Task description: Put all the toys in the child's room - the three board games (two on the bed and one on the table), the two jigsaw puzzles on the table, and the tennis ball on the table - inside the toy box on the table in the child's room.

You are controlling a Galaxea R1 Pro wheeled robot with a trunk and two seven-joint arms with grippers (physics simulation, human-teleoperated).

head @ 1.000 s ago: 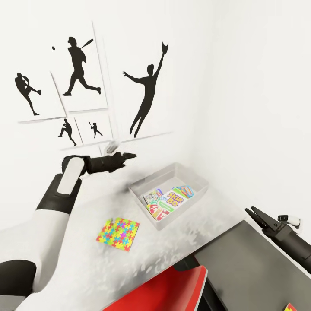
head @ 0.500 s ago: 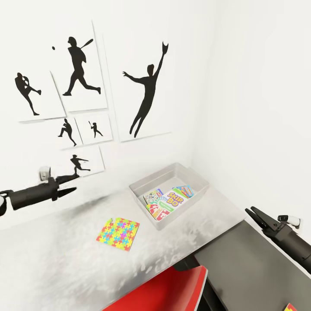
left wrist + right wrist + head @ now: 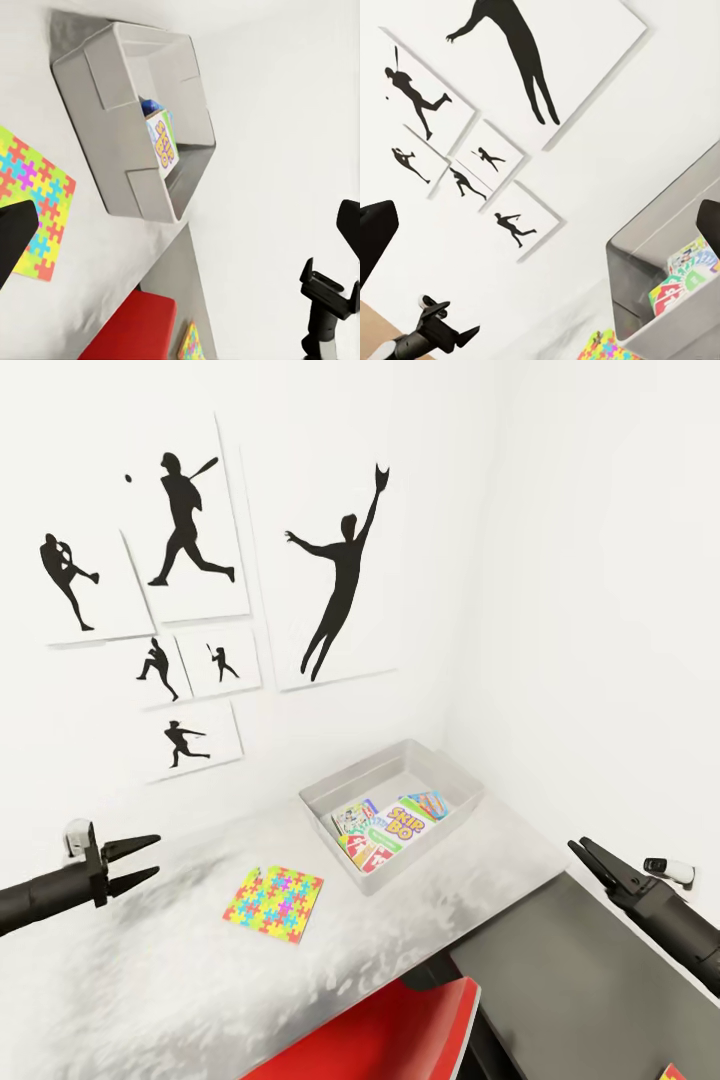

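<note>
Pale grey was the tabletop [image 3: 200,970] we saw from the head view. At its left edge our left gripper [image 3: 136,861] hung above the surface, its two dark fingers spread apart and holding nothing. Next along lay a jigsaw puzzle [image 3: 274,901], flat on the pale section, near the middle and apart from the gripper. Beyond it, toward the back right corner against the white wall, stood the grey toy box [image 3: 330,798]; board games [image 3: 388,827] with colourful lids lay inside it. A red chair [image 3: 390,1035] sat at the front edge. Farthest right, over the dark grey section [image 3: 580,980], our right gripper [image 3: 588,856] hovered with its fingers parted, empty. Black baseball silhouettes [image 3: 338,585] hung on the wall.
</note>
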